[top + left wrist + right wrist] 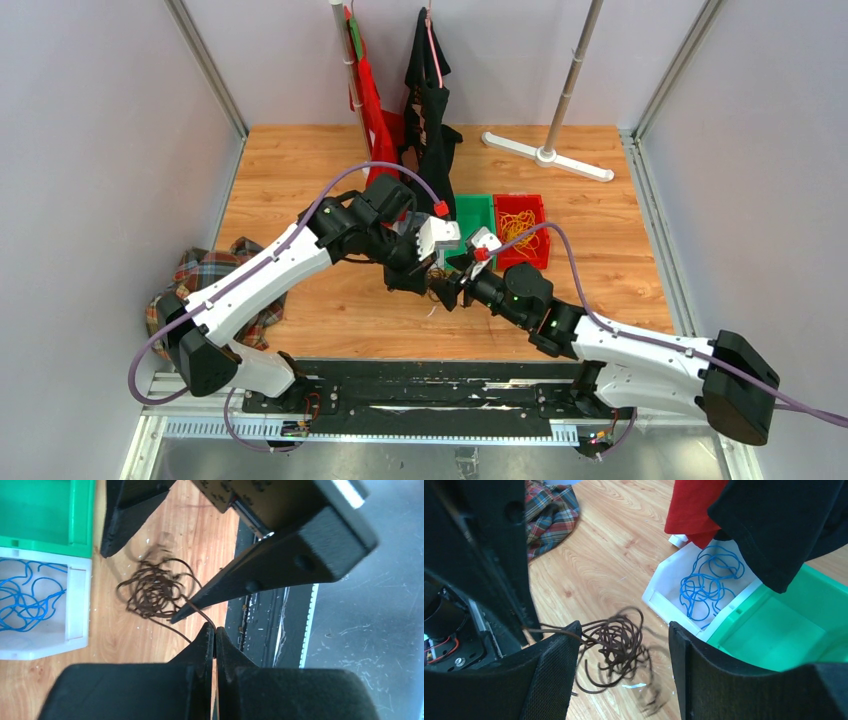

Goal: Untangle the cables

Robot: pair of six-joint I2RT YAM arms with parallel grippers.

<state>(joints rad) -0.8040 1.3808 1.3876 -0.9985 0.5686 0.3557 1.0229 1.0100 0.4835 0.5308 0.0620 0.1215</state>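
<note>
A dark brown cable bundle (619,645) hangs in a loose tangle well above the wooden table, partly blurred. My left gripper (215,629) is shut on one strand that leads out of the bundle (157,590). My right gripper (624,626) is open, with a finger on each side of the bundle and not pressing it. In the top view the two grippers, left (425,275) and right (452,290), meet near the table's middle. A blue cable (709,585) lies in a white bin (659,597). Yellow cables (520,222) lie in a red bin (543,250).
A green bin (784,630) stands between the white and red bins. Red cloth (378,110) and black cloth (430,110) hang from a rack just behind the bins. A plaid cloth (215,275) lies at the left. A stand's white base (548,155) sits far right.
</note>
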